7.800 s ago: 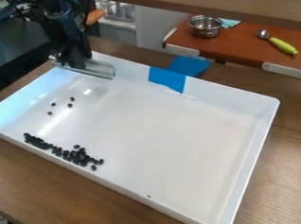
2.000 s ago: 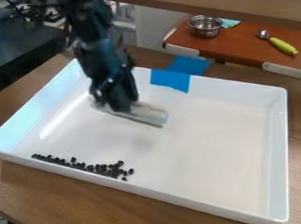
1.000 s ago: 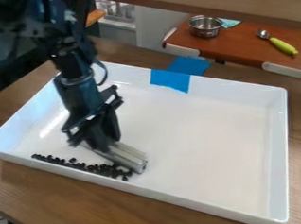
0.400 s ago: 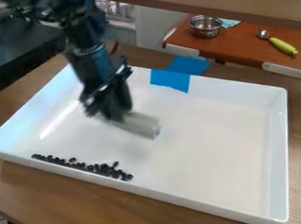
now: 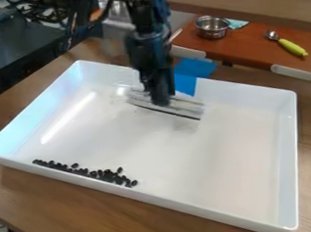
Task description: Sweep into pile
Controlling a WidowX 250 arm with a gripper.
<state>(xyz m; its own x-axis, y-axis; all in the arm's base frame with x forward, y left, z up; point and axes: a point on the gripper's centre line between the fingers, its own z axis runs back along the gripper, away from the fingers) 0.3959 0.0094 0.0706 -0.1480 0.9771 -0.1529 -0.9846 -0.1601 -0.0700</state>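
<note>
Okay, so the silver sweeper bar (image 5: 184,108) is up at the far side of the big white tray (image 5: 239,157), near the blue tape (image 5: 185,87). It lies crosswise: long axis on a slant from upper left to lower right in the camera view, pretty much in line with the tray's near wall. Its long dark lower edge faces down towards the tray floor and the near side. Can't tell if that edge touches the floor, there's a fair bit of blur there.

The black gripper (image 5: 162,102) hangs down over the tray from the top, and its fingers are clamped on the bar around its middle. The bar sits right at the fingertips and sticks out on both sides of them, one end up and left, the other down and right.

The little black beans (image 5: 109,176) are well apart from all that, down and left of the fingers, strung out inside the near wall. Skinny line at the left end, chunkier clump at the right end, and a couple sit a touch out from the row. Tray's on a brown wooden table (image 5: 31,193), btw.
</note>
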